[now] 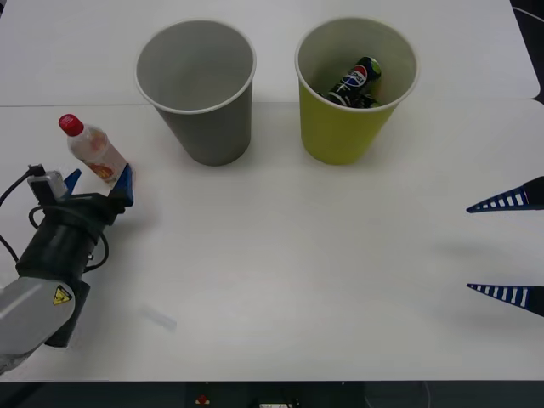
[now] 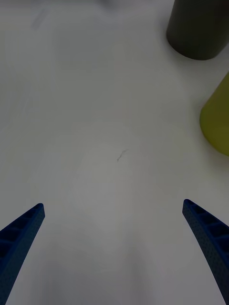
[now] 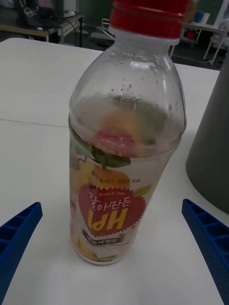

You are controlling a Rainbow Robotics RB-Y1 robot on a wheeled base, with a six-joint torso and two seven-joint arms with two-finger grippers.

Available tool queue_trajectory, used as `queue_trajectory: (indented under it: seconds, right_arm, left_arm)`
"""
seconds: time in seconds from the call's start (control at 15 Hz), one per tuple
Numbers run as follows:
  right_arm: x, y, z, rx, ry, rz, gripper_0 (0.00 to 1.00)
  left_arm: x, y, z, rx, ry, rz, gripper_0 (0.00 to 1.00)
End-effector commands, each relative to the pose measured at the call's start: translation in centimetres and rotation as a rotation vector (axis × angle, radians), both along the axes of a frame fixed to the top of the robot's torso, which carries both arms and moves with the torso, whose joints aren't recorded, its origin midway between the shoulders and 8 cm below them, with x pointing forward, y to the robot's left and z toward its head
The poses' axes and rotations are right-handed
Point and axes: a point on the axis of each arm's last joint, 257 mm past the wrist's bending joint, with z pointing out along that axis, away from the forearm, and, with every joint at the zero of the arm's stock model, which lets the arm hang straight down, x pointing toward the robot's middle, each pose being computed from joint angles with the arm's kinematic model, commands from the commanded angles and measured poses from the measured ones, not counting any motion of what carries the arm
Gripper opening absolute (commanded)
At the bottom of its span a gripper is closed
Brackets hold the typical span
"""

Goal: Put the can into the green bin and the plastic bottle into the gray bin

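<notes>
White table [image 1: 280, 280] bare mid-span; left hand [image 1: 98, 183] spread around plastic bottle [image 1: 93, 150] (seemingly untouched); right hand [image 1: 506, 248] agape, empty.

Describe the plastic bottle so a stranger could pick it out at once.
On the white table, look left of the gray bin, between the left gripper's open jaws. The plastic bottle stands there, small and clear, unlike the bins, with a red cap and orange-red label.

Even bright overhead light on my white worktop [image 1: 280, 280], soft faint shadows under the gray bin [image 1: 198, 85] and green bin [image 1: 353, 93], my right wrist view dimmer, plastic bottle [image 3: 125, 143] sharp up close in the left one, room behind it hazy, no harsh glare
</notes>
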Motion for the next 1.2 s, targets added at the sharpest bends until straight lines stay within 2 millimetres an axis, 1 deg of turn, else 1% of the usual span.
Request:
queue_trajectory:
  seconds: [0.07, 0.33, 0.53, 0.8, 0.87, 0.93, 1.0, 1.2]
  right_arm:
    - [0.0, 0.0, 0.0, 0.0, 0.0, 0.0, 1.0]
    - [0.0, 0.0, 0.0, 0.0, 0.0, 0.0, 1.0]
    - [0.0, 0.0, 0.0, 0.0, 0.0, 0.0, 1.0]
    - [0.0, 0.0, 0.0, 0.0, 0.0, 0.0, 1.0]
    - [0.0, 0.0, 0.0, 0.0, 0.0, 0.0, 1.0]
    - [0.0, 0.0, 0.0, 0.0, 0.0, 0.0, 1.0]
    - [0.0, 0.0, 0.0, 0.0, 0.0, 0.0, 1.0]
    - [0.0, 0.0, 0.0, 0.0, 0.0, 0.0, 1.0]
  left_arm:
    - [1.4, -0.5, 0.2, -0.007, -0.01, 0.01, 1.0]
    - [3.0, -1.1, 1.2, -0.01, -0.029, 0.015, 1.0]
    - [3.9, -1.2, 1.5, -0.004, -0.025, 0.013, 1.0]
    - [4.2, -1.5, 1.5, 0.002, -0.027, 0.013, 1.0]
    - [4.2, -1.4, 1.6, 0.005, -0.029, 0.014, 0.8]
    - [4.2, -1.4, 1.5, 0.005, -0.028, 0.015, 0.17]
    - [4.2, -1.5, 1.6, 0.008, -0.03, 0.014, 0.0]
    - [4.2, -1.4, 1.6, 0.018, -0.03, 0.016, 0.0]
